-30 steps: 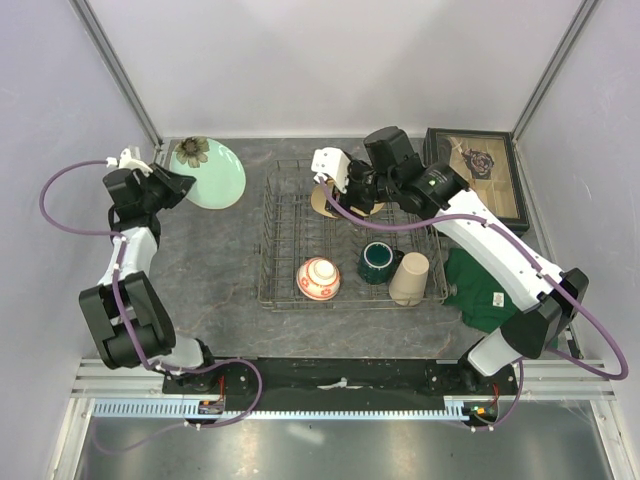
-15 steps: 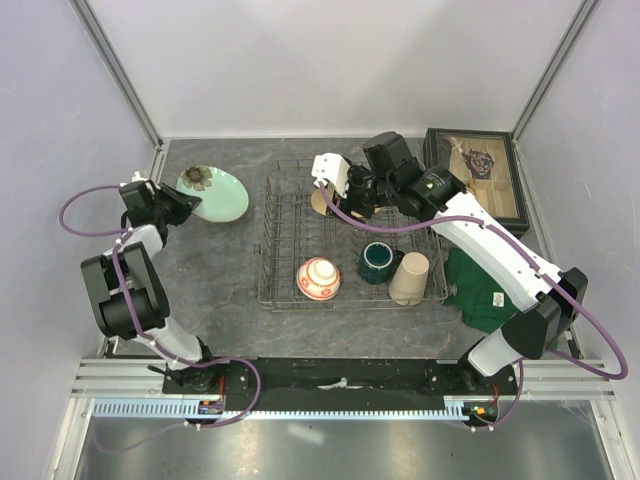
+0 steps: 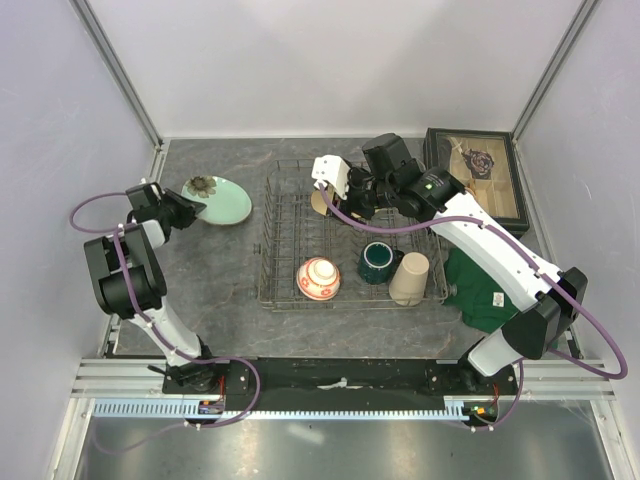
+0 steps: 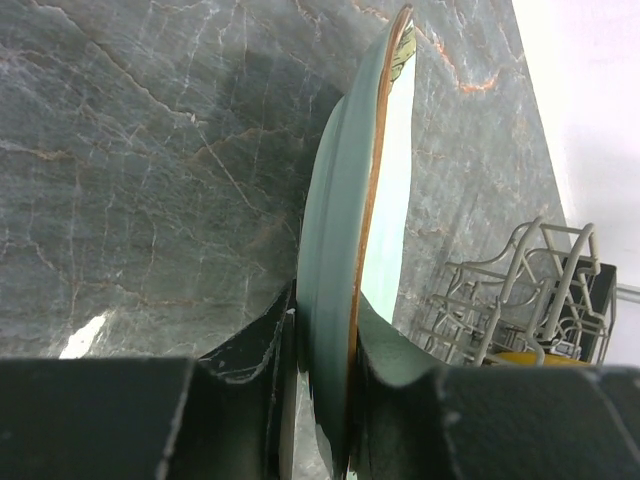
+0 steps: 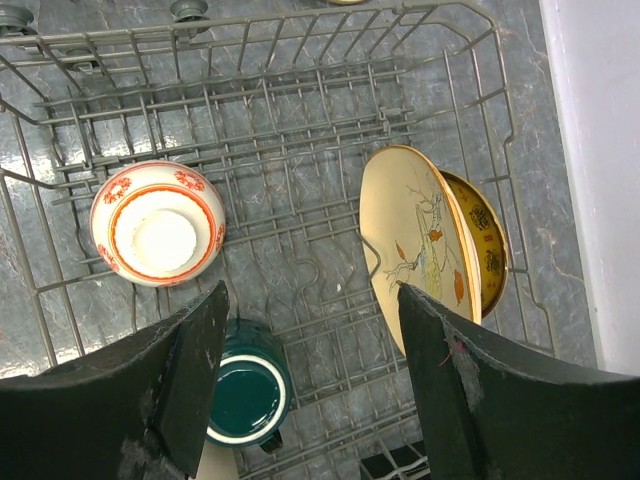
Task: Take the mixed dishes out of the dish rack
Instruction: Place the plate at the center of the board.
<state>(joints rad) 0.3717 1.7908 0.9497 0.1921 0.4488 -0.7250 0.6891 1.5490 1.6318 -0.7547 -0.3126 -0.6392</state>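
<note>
rack (image 3: 285,225) (image 5: 300,130): grey wire, rectangular, rows of upright tines.
green plate (image 3: 222,198) (image 4: 330,300): pale green with a brown rim and a flower motif. It is outside the rack, off its left side, tilted, its rim pinched by the left gripper (image 3: 186,208).
cream plate (image 5: 415,240) (image 3: 322,203): painted branch, on edge in the far row.
yellow plate (image 5: 488,240): patterned, leaning just behind the cream plate.
bowl (image 3: 318,279) (image 5: 158,224): red and white, upside down, near left.
mug (image 3: 378,262) (image 5: 243,395): dark green, between bowl and tumbler.
tumbler (image 3: 409,278): beige, tilted, near right corner.
</note>
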